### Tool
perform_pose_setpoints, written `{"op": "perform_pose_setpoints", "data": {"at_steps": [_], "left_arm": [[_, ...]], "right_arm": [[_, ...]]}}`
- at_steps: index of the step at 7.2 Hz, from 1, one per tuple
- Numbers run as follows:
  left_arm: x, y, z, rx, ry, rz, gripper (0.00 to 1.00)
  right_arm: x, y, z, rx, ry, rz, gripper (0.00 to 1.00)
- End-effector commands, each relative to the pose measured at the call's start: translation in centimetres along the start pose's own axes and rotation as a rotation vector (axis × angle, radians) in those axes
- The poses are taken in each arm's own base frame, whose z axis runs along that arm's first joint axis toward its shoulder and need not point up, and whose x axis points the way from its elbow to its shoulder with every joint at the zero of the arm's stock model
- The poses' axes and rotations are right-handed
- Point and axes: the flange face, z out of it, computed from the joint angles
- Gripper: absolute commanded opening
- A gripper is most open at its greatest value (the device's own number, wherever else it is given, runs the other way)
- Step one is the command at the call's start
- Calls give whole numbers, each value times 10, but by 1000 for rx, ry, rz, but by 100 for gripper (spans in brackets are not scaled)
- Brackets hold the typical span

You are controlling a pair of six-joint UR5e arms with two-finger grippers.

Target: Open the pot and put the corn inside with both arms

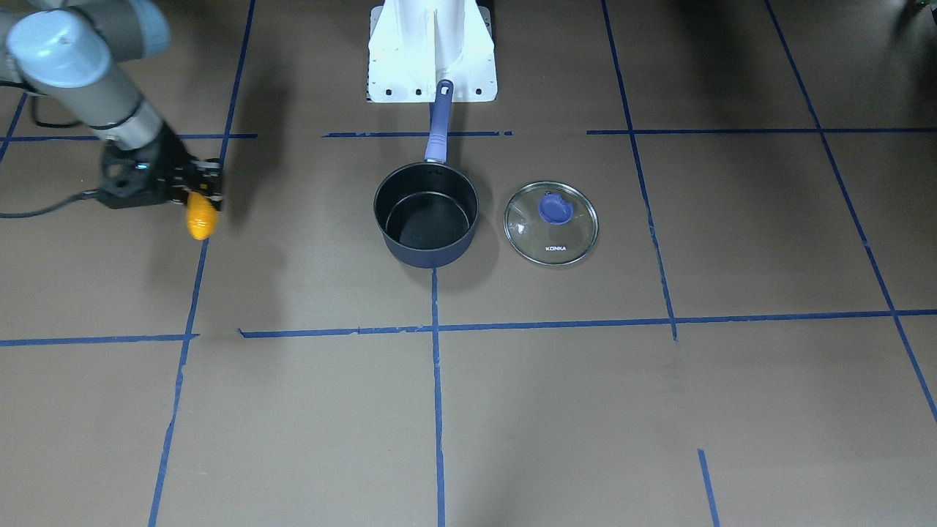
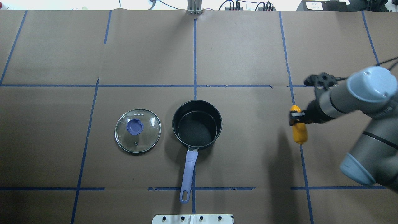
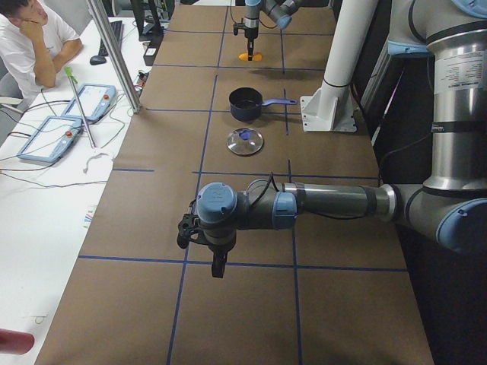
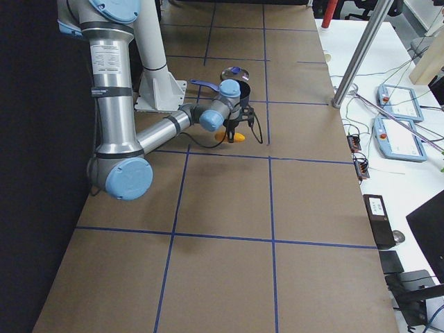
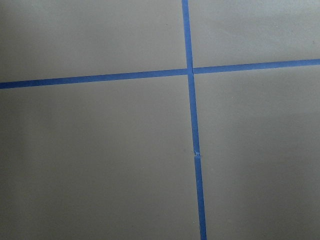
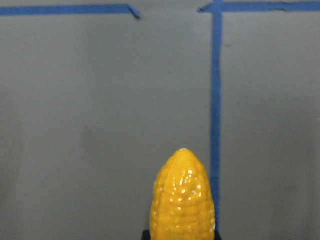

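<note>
Corn (image 6: pixel 183 200) fills the bottom of my right wrist view, orange-yellow and bumpy, its tapered tip pointing out over the brown paper beside a strip of blue tape (image 6: pixel 216 100). My right gripper (image 2: pixel 296 118) is clenched around its middle. That arm comes in from my right side with the forearm slanting across and the wrist bent, well apart from the pot (image 2: pixel 197 123).

The pot stands uncovered near the middle of the table (image 2: pixel 248 46), its black inside showing and its purple-blue handle (image 2: pixel 188 168) pointing back at my white base stand (image 1: pixel 432 51). Just beside it on my left, not touching, the glass lid (image 2: pixel 138 126) lies flat with its purple knob up. Its rim reads KONKA.

Farther off, my left arm stretches high over the paper, the left gripper (image 3: pixel 218 266) pointing down. Whether those jaws are parted I cannot tell.
</note>
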Motion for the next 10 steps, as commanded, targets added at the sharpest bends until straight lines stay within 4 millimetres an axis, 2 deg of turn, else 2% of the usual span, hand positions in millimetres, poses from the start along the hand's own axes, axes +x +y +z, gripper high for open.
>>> {"op": "perform_pose_setpoints", "data": {"at_steps": [1,2,4,5,6,7,10], "left_arm": [[2,0,0,3,26,-2,100],[3,0,0,2,28,-1,100],[2,0,1,1,28,-4,100],[2,0,1,1,28,-4,100],[2,0,1,2,30,-4,100],[2,0,1,2,30,-4,100],[1,-2,2,0,41,-7,100]], "right_arm": [[-149,-33,-44,5,32,41,0],[-201,-41,-31,18,40,90,0],[-275,-30,-21,50,35,82,0],[-305,-30,-7,66,60,70,2],[-310,-25,2,68,72,60,34],[-312,-12,10,62,78,45,99],[-307,-8,3,46,61,29,100]]}}
